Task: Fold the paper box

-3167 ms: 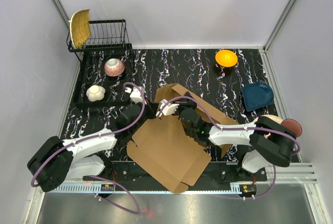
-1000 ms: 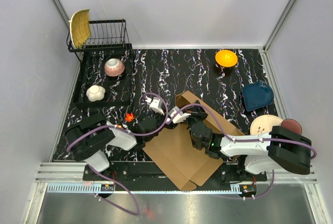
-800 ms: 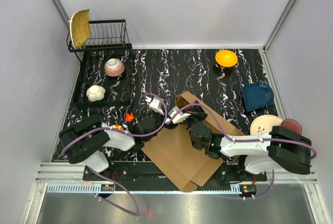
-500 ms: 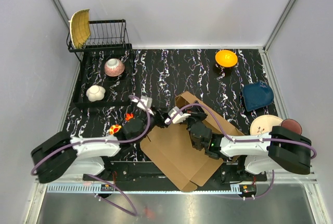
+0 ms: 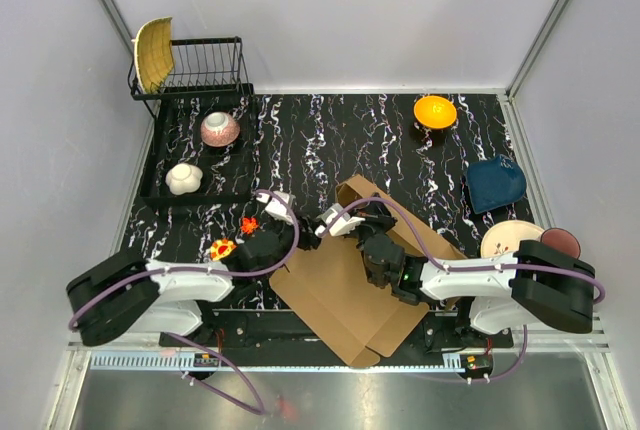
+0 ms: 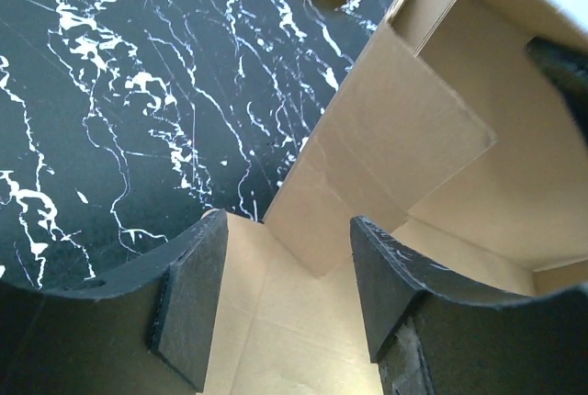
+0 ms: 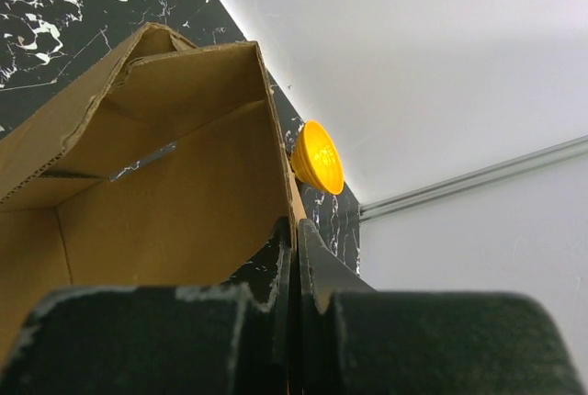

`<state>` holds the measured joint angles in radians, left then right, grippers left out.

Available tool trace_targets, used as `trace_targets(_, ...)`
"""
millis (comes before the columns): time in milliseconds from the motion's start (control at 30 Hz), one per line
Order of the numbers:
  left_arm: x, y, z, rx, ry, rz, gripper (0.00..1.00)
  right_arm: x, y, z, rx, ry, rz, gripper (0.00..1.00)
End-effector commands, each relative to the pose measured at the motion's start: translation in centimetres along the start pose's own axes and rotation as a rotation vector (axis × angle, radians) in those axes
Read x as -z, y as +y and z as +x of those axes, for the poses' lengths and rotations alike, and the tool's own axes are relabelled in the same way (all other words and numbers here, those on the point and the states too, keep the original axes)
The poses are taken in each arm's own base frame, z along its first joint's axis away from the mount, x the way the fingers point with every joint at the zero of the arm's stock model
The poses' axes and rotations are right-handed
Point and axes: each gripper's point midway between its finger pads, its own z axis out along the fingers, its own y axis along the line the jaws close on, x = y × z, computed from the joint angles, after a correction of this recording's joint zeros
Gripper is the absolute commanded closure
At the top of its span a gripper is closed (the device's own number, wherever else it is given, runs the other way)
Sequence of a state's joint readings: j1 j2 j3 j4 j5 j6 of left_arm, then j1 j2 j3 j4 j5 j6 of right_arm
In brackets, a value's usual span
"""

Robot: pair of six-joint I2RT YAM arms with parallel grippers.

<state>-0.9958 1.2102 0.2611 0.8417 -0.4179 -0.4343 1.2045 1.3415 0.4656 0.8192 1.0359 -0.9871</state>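
Top view: the paper box (image 5: pixel 335 290), brown and partly folded, lies on the near middle of the black marbled surface (image 5: pixel 330 140), between both arms. The left gripper (image 5: pixel 305 227) sits at its far left edge, and the right gripper (image 5: pixel 372 218) is on a raised wall.

Left wrist view: the left fingers (image 6: pixel 188 308) stand spread, with a cardboard flap showing in the gap.

Right wrist view: the right fingers (image 7: pixel 276 276) pinch the top edge of an upright box wall. An orange bowl (image 7: pixel 317 158) sits beyond.
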Motion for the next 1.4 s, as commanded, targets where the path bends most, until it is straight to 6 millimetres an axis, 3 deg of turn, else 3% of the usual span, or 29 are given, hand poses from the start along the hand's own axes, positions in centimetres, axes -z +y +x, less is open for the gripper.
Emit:
trace_targets(0,-1.1,-2.1,-2.3,-0.018,-0.115,0.087,0.39,0.3,2.9,-0.4,-0.086,-0.036,-0.105,1.00)
trace_targets(67,-1.1,-2.6,-3.0,-0.007,-0.163,0.115,0.30,0.4,3.0,-0.4,-0.089,-0.035,-0.109,1.00)
trace_targets(133,-1.2,-2.8,-3.3,-0.015,-0.187,0.131,0.01,0.4,3.1,-0.5,-0.094,-0.038,-0.113,1.00)
trace_targets(233,-1.9,-3.5,-3.6,-0.035,-0.207,0.151,0.01,0.4,3.2,-0.6,-0.094,-0.041,-0.119,1.00)
trace_targets(533,-4.5,-3.8,-2.1,-0.099,-0.191,0.155,0.02,0.4,3.9,-0.5,-0.097,-0.038,-0.138,1.00)
trace_targets(733,-5.7,-3.5,-2.9,-0.067,-0.246,0.185,0.06,0.3,4.7,0.0,-0.088,-0.019,-0.151,1.00)
trace_targets(1100,-6.8,-4.7,-3.7,-0.070,-0.316,0.286,0.26,0.5,5.2,0.3,-0.099,-0.007,-0.176,1.00)
trace_targets(1367,-7.1,-5.8,-6.2,-0.100,-0.380,0.320,0.23,0.4,5.8,0.5,-0.095,-0.003,-0.186,1.00)
